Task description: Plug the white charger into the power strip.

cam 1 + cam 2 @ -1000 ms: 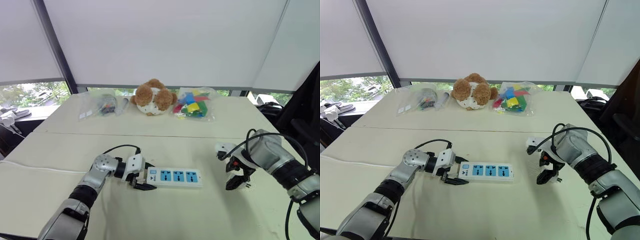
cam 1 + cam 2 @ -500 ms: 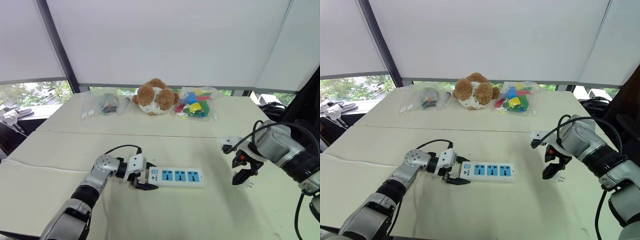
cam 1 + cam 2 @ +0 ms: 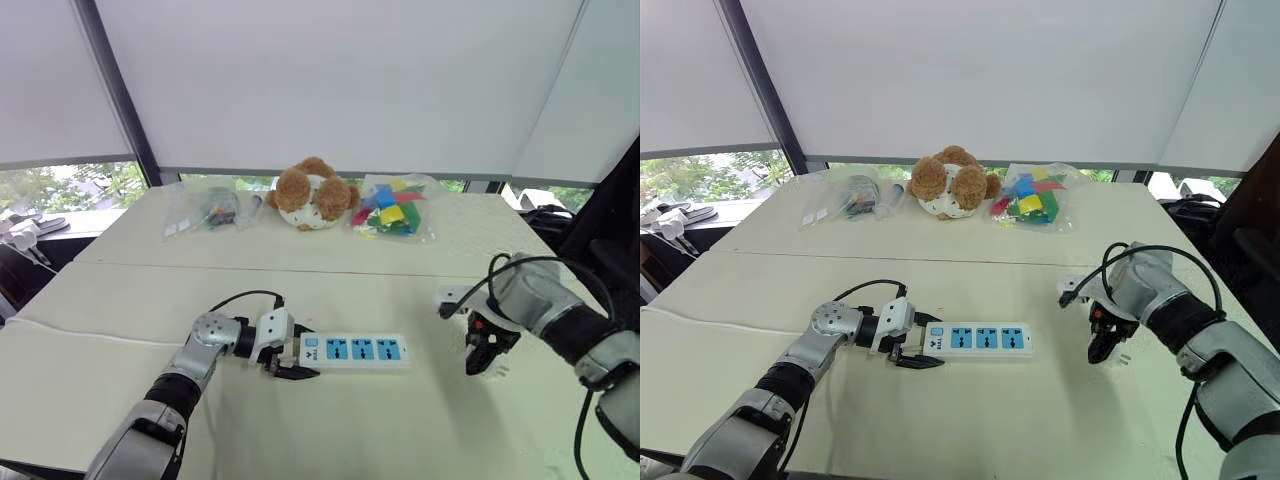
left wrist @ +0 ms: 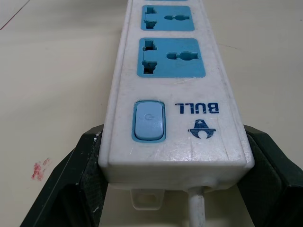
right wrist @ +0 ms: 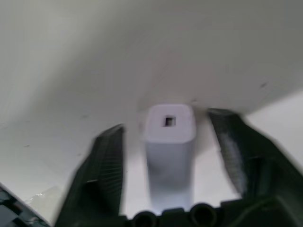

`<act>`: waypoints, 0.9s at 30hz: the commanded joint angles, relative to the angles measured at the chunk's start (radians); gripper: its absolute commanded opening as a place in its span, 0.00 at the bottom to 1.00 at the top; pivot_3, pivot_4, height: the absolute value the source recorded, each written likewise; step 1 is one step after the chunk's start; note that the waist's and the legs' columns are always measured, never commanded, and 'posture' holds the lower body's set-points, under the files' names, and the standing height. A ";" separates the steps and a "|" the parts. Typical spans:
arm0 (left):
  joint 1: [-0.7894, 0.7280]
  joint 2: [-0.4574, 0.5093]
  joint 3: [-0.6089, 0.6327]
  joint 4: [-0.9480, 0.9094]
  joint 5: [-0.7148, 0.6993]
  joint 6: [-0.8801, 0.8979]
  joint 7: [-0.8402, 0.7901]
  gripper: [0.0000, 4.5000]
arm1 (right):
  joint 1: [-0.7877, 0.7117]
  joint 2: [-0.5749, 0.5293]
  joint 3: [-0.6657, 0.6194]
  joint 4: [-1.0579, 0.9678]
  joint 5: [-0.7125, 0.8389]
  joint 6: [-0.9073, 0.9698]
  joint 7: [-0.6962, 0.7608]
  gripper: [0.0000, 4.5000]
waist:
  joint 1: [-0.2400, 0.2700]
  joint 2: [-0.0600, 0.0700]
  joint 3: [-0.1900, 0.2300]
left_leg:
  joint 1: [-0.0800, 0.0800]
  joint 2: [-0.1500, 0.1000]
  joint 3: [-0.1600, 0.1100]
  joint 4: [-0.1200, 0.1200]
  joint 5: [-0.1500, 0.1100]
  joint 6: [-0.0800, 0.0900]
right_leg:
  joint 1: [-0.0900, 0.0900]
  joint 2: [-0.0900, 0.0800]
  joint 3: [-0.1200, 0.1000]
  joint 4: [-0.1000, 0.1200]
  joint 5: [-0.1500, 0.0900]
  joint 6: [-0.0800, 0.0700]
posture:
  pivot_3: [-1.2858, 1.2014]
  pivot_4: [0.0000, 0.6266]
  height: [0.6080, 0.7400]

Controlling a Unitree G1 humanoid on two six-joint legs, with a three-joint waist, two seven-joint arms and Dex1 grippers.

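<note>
One power strip [image 4: 177, 90], a long flat white plastic bar with three blue socket panels and a small switch, lies on the smooth pale counter [image 3: 330, 430]. The left claw [image 4: 173, 189] is clenched on its switch end, black fingers [image 4: 71, 179] pressed to both sides. One white charger [image 5: 169, 142], a small glossy rounded box, sits on the counter between the right claw [image 5: 173, 156] fingers; gaps show on both sides in a blurred view, so the grip looks unclosed. At the counter's far edge sit one brown plush toy [image 3: 312, 193] and two clear plastic bags [image 3: 392, 208].
</note>
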 commanded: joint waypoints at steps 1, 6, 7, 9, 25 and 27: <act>0.040 -0.014 -0.038 0.031 0.071 0.020 0.047 0.67 | -0.012 0.011 -0.020 0.022 -0.027 -0.010 0.010 0.19 | 0.000 0.000 0.000 | 0.000 0.000 0.000 0.000 0.000 0.000 | 0.000 0.000 0.000 0.000 0.000 0.000 | 0.52 0.24 0.99; 0.033 -0.006 -0.034 0.018 0.066 0.027 0.043 0.67 | -0.023 0.015 -0.050 0.022 -0.023 -0.011 0.015 0.17 | 0.001 0.000 0.000 | 0.000 0.000 0.000 0.000 0.000 0.000 | 0.000 0.000 0.000 0.000 0.000 0.000 | 0.52 0.24 0.99; 0.026 -0.002 -0.035 0.018 0.066 0.025 0.034 0.67 | -0.036 0.017 -0.067 0.029 -0.017 -0.016 0.014 0.17 | 0.000 0.000 0.000 | 0.000 0.000 0.000 0.000 0.000 0.000 | 0.000 0.000 0.000 0.000 0.000 0.000 | 0.52 0.24 0.99; 0.006 0.007 -0.037 0.029 0.064 0.019 0.007 0.67 | -0.061 0.015 -0.118 0.037 0.008 -0.093 -0.003 0.17 | -0.001 0.000 0.000 | 0.000 0.000 0.000 0.000 0.000 0.000 | 0.000 0.000 0.000 0.000 0.000 0.000 | 0.52 0.24 0.99; -0.307 0.006 0.065 0.303 -0.024 0.082 -0.287 0.67 | 0.351 0.290 -1.029 -0.429 0.810 -0.081 -0.337 0.17 | -0.012 -0.004 0.008 | -0.013 0.001 -0.006 -0.002 0.000 0.000 | -0.013 0.003 -0.004 0.002 0.002 0.004 | 0.52 0.24 0.99; -0.326 0.009 0.067 0.323 -0.014 0.082 -0.303 0.67 | 0.444 0.360 -1.081 -0.441 0.858 -0.106 -0.398 0.17 | -0.013 -0.004 0.008 | -0.013 0.001 -0.006 -0.003 0.000 0.000 | -0.013 0.003 -0.004 0.002 0.002 0.004 | 0.52 0.24 0.99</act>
